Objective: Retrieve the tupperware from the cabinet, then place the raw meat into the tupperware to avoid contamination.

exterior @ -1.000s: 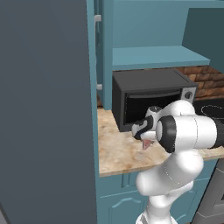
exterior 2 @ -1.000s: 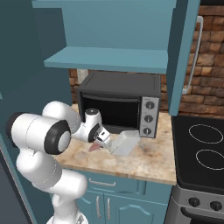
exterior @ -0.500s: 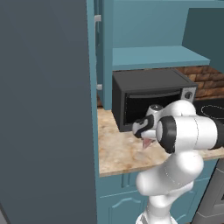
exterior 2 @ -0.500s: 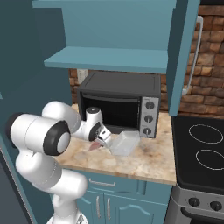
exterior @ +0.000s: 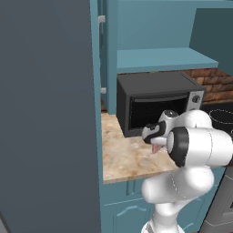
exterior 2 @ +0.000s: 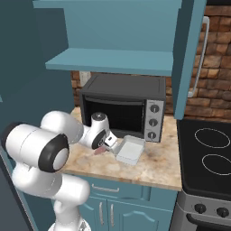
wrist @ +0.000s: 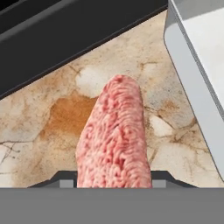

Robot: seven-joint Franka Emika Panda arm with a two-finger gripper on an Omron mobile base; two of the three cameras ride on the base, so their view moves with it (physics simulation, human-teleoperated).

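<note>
The raw meat (wrist: 114, 135) sits between the jaws of the end effector (exterior 2: 104, 145), which is partly closed around it and appears to have hold of it, low over the marbled table (exterior 2: 149, 169) in front of the microwave (exterior 2: 124, 105). The tupperware (exterior 2: 131, 149) rests on the table just beside it, already out of the cabinet (exterior 2: 113, 34), so the meat seems placed for a short carry across. The hand view shows the meat's grainy surface and the tupperware's near wall (wrist: 197, 83) close by. The right base view adds the whole container and the stove (exterior 2: 207, 153).
</note>
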